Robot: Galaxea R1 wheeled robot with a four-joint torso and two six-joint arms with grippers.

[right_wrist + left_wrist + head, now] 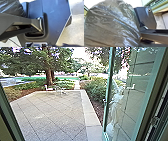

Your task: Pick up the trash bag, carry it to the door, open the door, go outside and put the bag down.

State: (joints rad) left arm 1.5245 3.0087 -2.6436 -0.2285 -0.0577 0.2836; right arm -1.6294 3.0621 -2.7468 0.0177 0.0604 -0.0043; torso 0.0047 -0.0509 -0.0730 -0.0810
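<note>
The door (108,84) is standing open, presumably letting the robot carry the trash bag (111,25) onto the paving (50,113). The left gripper is holding the bag.

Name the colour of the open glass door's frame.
Green, leaning teal. The door's frame shows best in the head view.
</note>
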